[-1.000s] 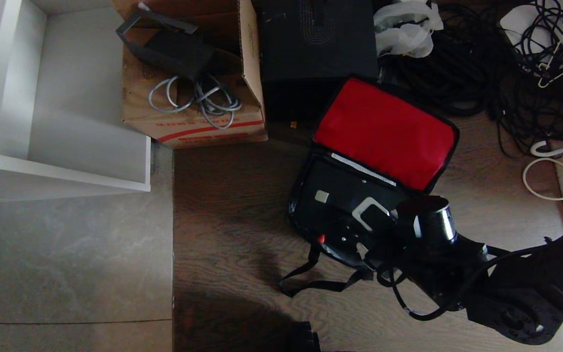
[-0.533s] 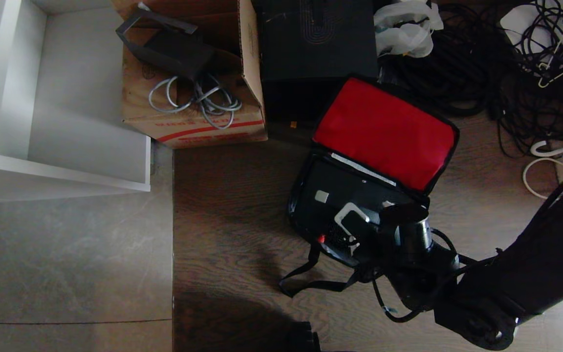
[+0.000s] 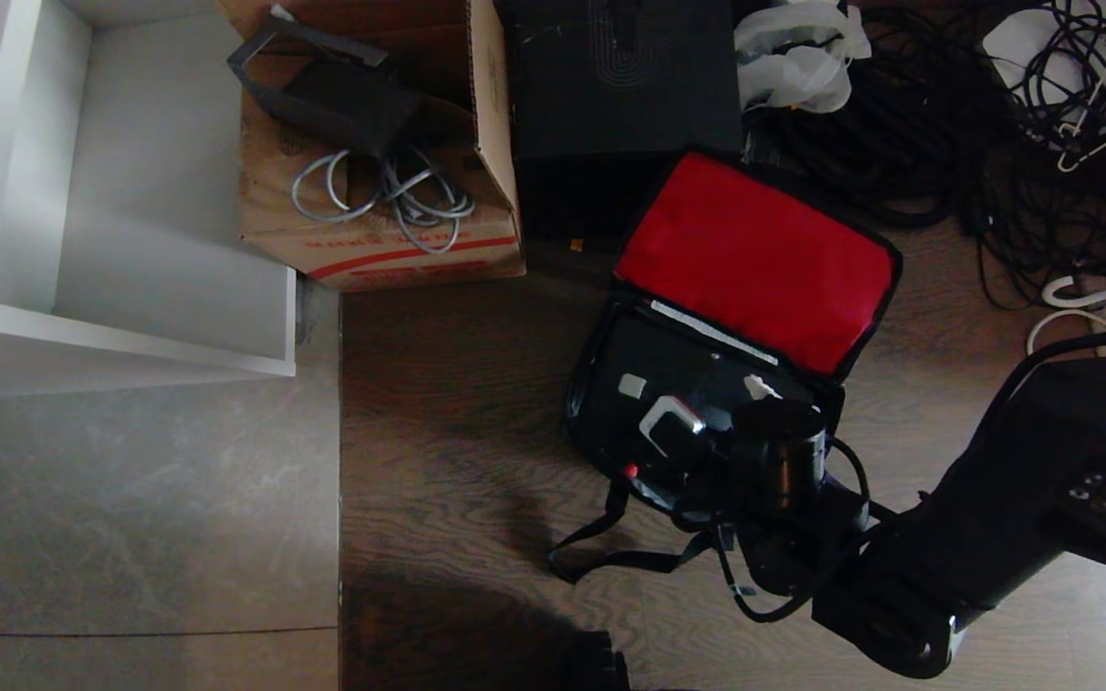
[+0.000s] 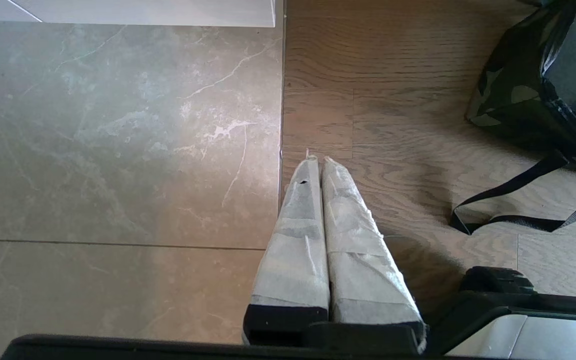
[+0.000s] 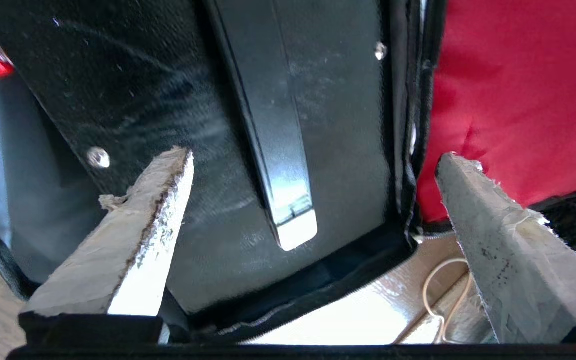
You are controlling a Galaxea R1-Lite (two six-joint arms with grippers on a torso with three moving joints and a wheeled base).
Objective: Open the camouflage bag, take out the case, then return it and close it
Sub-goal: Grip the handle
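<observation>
Wooden floor point(image 3: 457, 403): carries camouflage bag point(image 4: 505, 95), flap point(image 3: 755, 259) thrown back, red lining up. Inside bag: case point(image 3: 654, 384), lying flat, handle point(image 5: 268, 125) uppermost. Above case: right gripper point(image 5: 313, 200), fingers point(image 5: 148, 220) spread wide on either side of the handle, gripping nothing. Over floor beside bag strap point(image 4: 508, 205): left gripper point(image 4: 318, 165), fingers pressed together, empty.

You can't see near end of case point(image 3: 654, 384) in head view: right arm point(image 3: 947, 547) covers it. Bag point(image 4: 510, 95) cut off by frame edge in left wrist view. Case label point(image 3: 632, 386) too small to read.
</observation>
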